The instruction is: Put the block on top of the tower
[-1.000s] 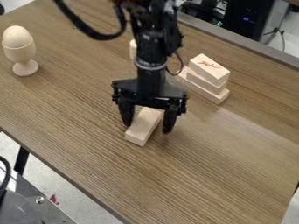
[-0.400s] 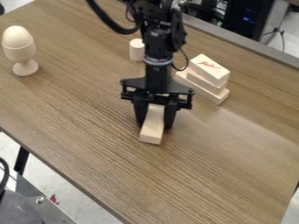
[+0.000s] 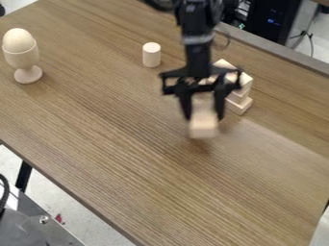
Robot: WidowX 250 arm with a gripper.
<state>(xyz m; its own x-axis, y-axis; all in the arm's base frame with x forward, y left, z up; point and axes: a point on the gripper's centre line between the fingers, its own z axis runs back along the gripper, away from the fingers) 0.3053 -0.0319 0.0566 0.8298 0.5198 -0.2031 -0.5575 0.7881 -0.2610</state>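
The black gripper (image 3: 204, 115) hangs just in front and to the left of the tower, shut on a pale wooden block (image 3: 204, 126). The block is held off the table, its near end pointing toward the camera, somewhat blurred. Behind and to the right stands the tower (image 3: 241, 93), a stack of several pale wooden blocks, its left part hidden behind the gripper.
A small pale cylinder (image 3: 151, 55) stands upright behind and to the left of the gripper. At the far left of the wooden table (image 3: 116, 158) is a wooden cup (image 3: 22, 60) with an egg-shaped top.
The gripper closed on the block, then lifted it and carried it to the right and away from the camera, toward the tower. The tower, cylinder and cup have kept their places.
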